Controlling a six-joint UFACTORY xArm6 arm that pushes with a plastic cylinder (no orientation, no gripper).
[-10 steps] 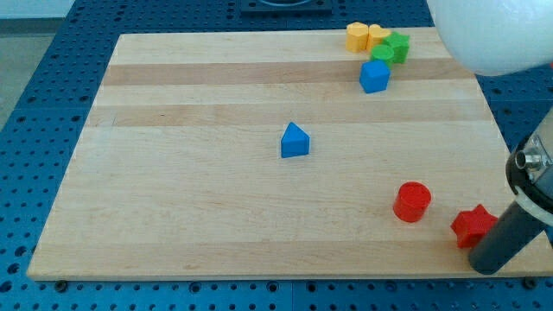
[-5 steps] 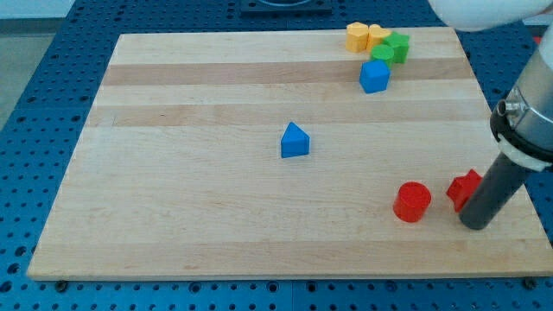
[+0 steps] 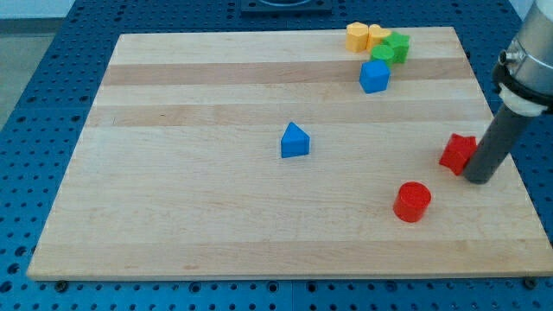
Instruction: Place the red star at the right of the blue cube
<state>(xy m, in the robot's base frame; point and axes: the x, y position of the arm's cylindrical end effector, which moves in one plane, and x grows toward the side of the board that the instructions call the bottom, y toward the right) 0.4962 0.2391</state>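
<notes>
The red star (image 3: pixel 456 152) lies near the board's right edge, below the middle. My tip (image 3: pixel 478 177) touches its lower right side. The blue cube (image 3: pixel 375 76) sits near the view's top right, well above and left of the star. A blue triangular block (image 3: pixel 295 140) lies near the board's centre.
A red cylinder (image 3: pixel 412 201) lies below and left of the star. Two yellow blocks (image 3: pixel 365 36) and two green blocks (image 3: pixel 391 48) cluster at the top edge just above the blue cube. The wooden board (image 3: pixel 199 199) has its right edge close to my tip.
My tip has moved up the view along the right side, pushing the red star up and slightly left, from beside the red cylinder's right to above it.
</notes>
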